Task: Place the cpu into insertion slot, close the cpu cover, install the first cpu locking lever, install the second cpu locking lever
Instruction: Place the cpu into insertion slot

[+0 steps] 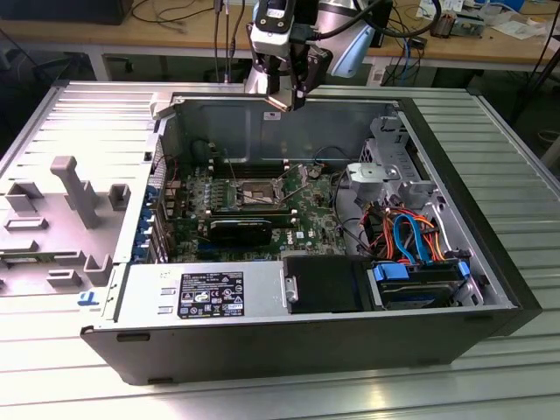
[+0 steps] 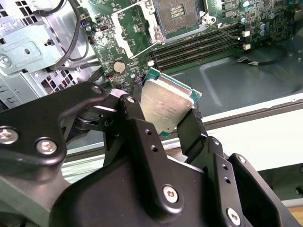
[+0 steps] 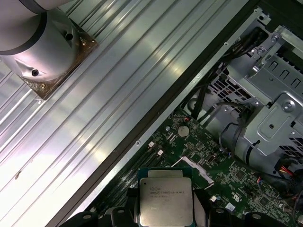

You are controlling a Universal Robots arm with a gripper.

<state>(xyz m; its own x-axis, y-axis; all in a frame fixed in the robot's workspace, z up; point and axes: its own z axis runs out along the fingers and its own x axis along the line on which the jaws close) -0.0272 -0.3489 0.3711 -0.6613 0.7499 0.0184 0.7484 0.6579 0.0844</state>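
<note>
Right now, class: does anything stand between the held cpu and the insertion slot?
Nothing visible does. The cpu hangs above the open case, and in the second wrist view the slot lies bare, with its cover swung open beside it rather than over it. No cable or part crosses the slot.

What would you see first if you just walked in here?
A black claw pinching the cpu, a shiny silver square, high over the far edge of the open computer case. Down inside, on the green board, the insertion slot sits open. Orange and blue cables bunch in the corner on the exterior view's right.
</note>
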